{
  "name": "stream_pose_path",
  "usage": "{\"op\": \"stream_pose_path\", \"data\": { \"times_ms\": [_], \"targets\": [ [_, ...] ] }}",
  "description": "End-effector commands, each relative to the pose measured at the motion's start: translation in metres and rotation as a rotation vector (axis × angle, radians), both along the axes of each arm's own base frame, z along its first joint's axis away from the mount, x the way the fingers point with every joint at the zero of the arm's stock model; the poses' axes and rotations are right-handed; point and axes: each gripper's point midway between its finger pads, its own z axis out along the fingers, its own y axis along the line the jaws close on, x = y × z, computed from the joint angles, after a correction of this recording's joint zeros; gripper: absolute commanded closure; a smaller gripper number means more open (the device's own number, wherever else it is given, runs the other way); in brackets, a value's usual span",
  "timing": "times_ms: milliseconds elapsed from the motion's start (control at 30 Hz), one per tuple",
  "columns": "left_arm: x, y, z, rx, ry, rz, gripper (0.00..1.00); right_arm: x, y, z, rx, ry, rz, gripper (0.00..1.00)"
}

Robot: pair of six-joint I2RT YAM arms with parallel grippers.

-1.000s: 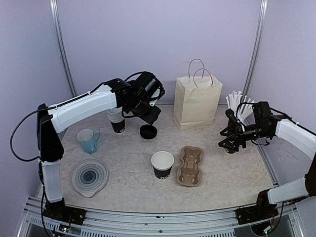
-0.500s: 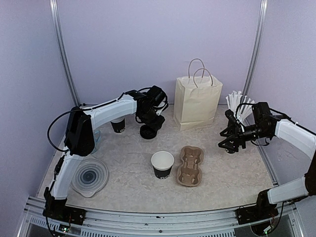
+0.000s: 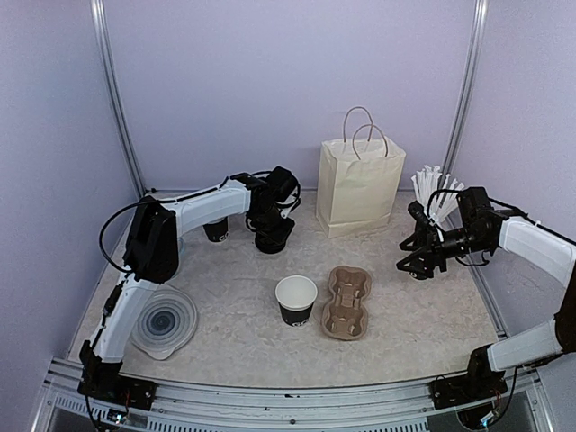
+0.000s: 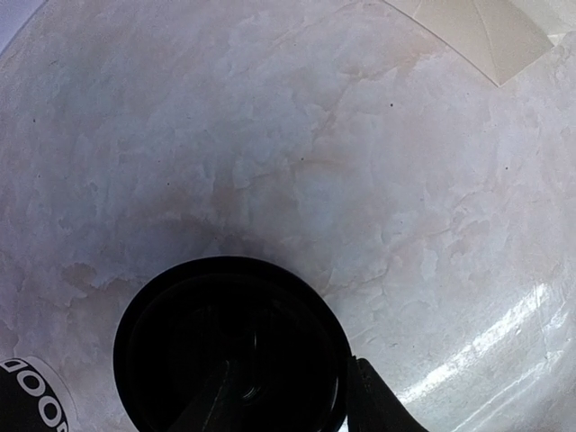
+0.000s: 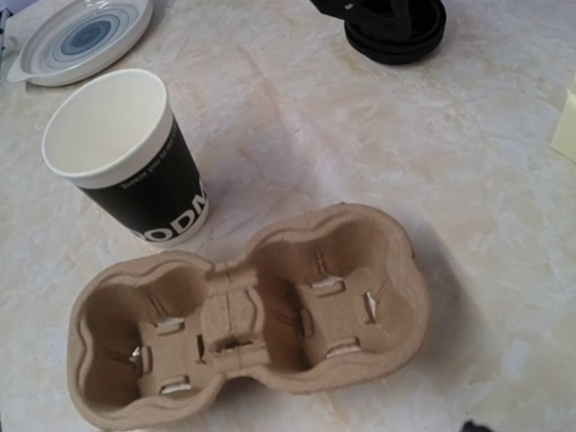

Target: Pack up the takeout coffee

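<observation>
The stacked black plastic lids (image 4: 229,346) lie straight beneath the left fingers (image 4: 373,400), far back on the worktop (image 3: 225,297). In the wrist view one finger hangs over the lid's hollow and the other just outside its rim, so the rim runs between them. They stand apart; whether they grip it I cannot tell. The lidless black paper cup with white inside (image 3: 296,300) stands upright nearer the arms, just beside the brown pulp carrier tray (image 3: 347,301). The right fingers (image 3: 414,266) hover spread and empty, well apart from the lids, so the left arm is nearer.
</observation>
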Motion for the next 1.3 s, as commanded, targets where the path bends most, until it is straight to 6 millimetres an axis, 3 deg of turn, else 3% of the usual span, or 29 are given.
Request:
{"op": "stream_pose_path", "data": {
  "times_ms": [0,600,767,1033,1133,1267],
  "targets": [
    [0.001,-0.010,-0.010,-0.032,0.012,-0.010,0.62,-0.005,0.003,-0.005,-0.004,0.009,0.019,0.19],
    [0.003,-0.012,-0.016,-0.033,0.011,-0.005,0.77,-0.005,0.004,-0.009,-0.006,0.027,0.022,0.19],
    [0.001,-0.011,-0.016,-0.029,0.020,-0.012,0.63,-0.005,0.005,-0.008,-0.002,0.029,0.025,0.19],
    [-0.004,-0.014,-0.017,-0.027,0.029,-0.020,0.63,-0.005,0.005,-0.008,-0.002,0.030,0.027,0.19],
    [-0.006,-0.016,-0.010,-0.010,0.007,-0.028,0.62,-0.005,0.005,-0.009,-0.002,0.032,0.027,0.19],
    [-0.008,-0.019,0.029,-0.004,-0.100,-0.016,0.59,-0.005,0.006,-0.009,-0.002,0.032,0.027,0.19]
  ]
}}
